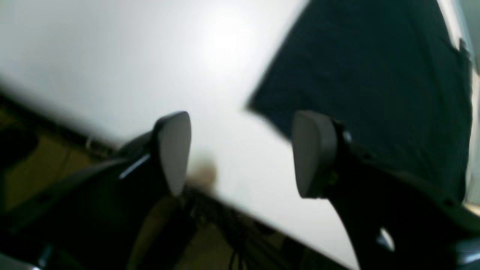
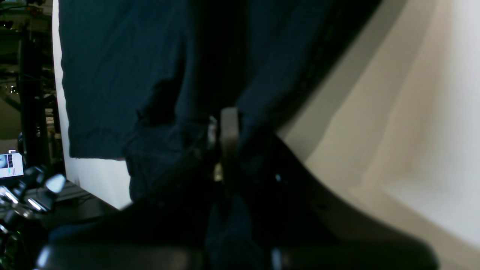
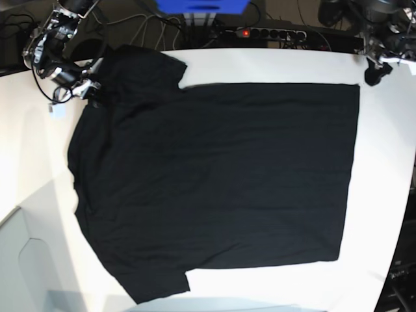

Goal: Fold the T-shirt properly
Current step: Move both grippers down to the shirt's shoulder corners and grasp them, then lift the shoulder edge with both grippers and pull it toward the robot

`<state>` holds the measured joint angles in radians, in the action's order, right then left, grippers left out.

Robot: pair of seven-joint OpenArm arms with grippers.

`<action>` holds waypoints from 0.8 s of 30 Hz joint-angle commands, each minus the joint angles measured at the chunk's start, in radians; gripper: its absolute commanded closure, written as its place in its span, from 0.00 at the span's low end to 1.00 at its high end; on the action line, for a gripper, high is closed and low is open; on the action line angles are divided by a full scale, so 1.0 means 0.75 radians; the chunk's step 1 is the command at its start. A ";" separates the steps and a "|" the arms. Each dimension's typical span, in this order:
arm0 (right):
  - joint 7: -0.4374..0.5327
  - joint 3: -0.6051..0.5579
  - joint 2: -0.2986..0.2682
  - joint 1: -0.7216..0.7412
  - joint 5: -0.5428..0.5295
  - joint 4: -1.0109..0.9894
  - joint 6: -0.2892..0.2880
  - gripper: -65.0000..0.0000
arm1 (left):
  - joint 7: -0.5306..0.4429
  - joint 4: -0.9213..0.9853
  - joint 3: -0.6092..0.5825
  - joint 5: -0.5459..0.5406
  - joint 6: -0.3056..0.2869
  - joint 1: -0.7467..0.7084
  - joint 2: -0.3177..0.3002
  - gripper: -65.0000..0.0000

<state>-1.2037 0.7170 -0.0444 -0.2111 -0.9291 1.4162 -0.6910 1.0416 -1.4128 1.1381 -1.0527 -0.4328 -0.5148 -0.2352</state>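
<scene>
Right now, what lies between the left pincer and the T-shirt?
Only bare white table. The left wrist view shows the open left pincer apart from the T-shirt corner.

A: What sort of place is this?

B: A robotics lab or test bench, not a home. A plain white table serves as the work surface, with two robot arms mounted at its far corners.

A: What else points that way?

B: A black power strip with a lit red switch lies along the table's far edge, and loose cables trail beside it. A blue box sits at the back.

A: Anything from the wrist cameras?

B: The right wrist view shows a small lit screen off the table's side, beside dark metal framing. Beyond that it is too blurred to tell.
</scene>
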 commanded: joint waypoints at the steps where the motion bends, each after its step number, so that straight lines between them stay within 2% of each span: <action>1: -0.041 0.000 -0.003 -0.008 0.053 0.003 -0.009 1.00 | -0.005 0.001 0.014 -0.009 -0.009 0.008 -0.041 0.37; 3: -0.041 0.000 -0.003 -0.008 0.053 0.003 -0.009 1.00 | 0.001 0.041 0.012 0.024 -0.019 0.033 -0.050 0.37; 5: -0.041 0.000 -0.005 -0.008 0.053 0.003 -0.009 1.00 | 0.009 0.074 0.012 0.061 -0.097 0.055 -0.050 0.37; 8: -0.041 0.000 -0.007 -0.012 0.053 0.003 -0.009 1.00 | 0.009 0.089 0.002 0.128 -0.158 0.094 -0.048 0.37; 11: -0.041 0.000 -0.007 -0.012 0.053 0.003 -0.009 1.00 | 0.009 0.089 -0.056 0.171 -0.165 0.125 -0.048 0.37; 19: -0.041 0.000 -0.007 -0.016 0.053 0.003 -0.009 1.00 | -0.005 0.091 -0.224 0.165 -0.163 0.145 -0.031 0.37; 24: -0.041 0.000 -0.007 -0.016 0.053 0.003 -0.009 1.00 | 0.003 0.129 -0.238 0.175 -0.163 0.160 0.010 0.37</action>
<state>-1.2041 0.7170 -0.0441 -0.2142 -0.9291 1.4166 -0.6910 0.9928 -1.3209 0.9642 -0.9787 -0.5732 -0.3836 -0.2234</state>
